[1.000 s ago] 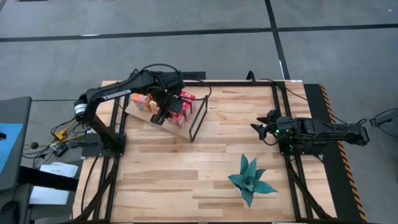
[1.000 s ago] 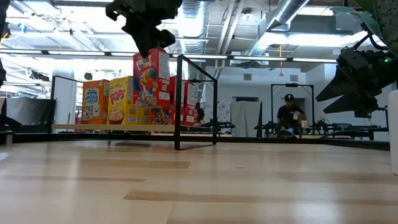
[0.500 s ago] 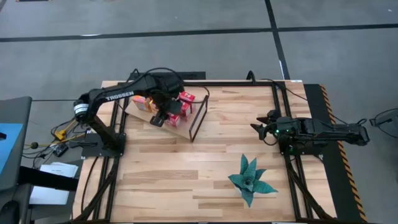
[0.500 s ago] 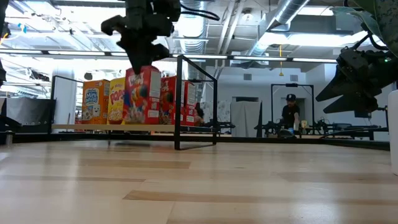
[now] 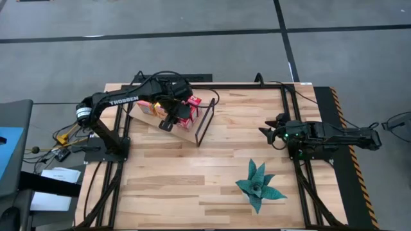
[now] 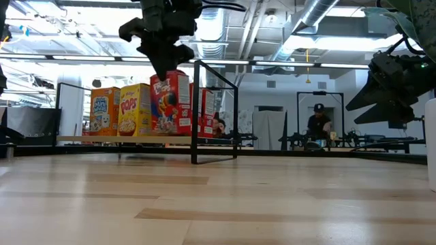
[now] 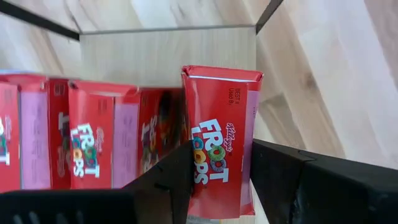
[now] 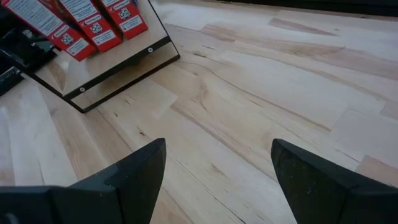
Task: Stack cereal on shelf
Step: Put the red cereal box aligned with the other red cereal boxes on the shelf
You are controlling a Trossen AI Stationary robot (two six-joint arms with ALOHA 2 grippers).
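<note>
High view: slatted wooden tabletop (image 5: 192,173) on a grey floor, black rails along its edges; a teal plant-shaped ornament (image 5: 258,185) lay near the right side. The shelf (image 5: 183,133) sat at the far left, cereal boxes (image 5: 191,110) on it. The left gripper (image 5: 172,118) hung over the boxes; the right gripper (image 5: 268,133) waited well apart.

Low view: open workshop with ceiling ducts; a person (image 6: 317,125) sat far behind. Orange, yellow and red boxes stood in a row on the board. The held box sat lower than a second earlier, level with the row.

Left wrist view: fingers (image 7: 177,180) clamped a red Froot Loops box (image 7: 217,137), just beside its neighbours.

Right wrist view: fingers (image 8: 140,171) spread wide over bare wood, holding nothing.
</note>
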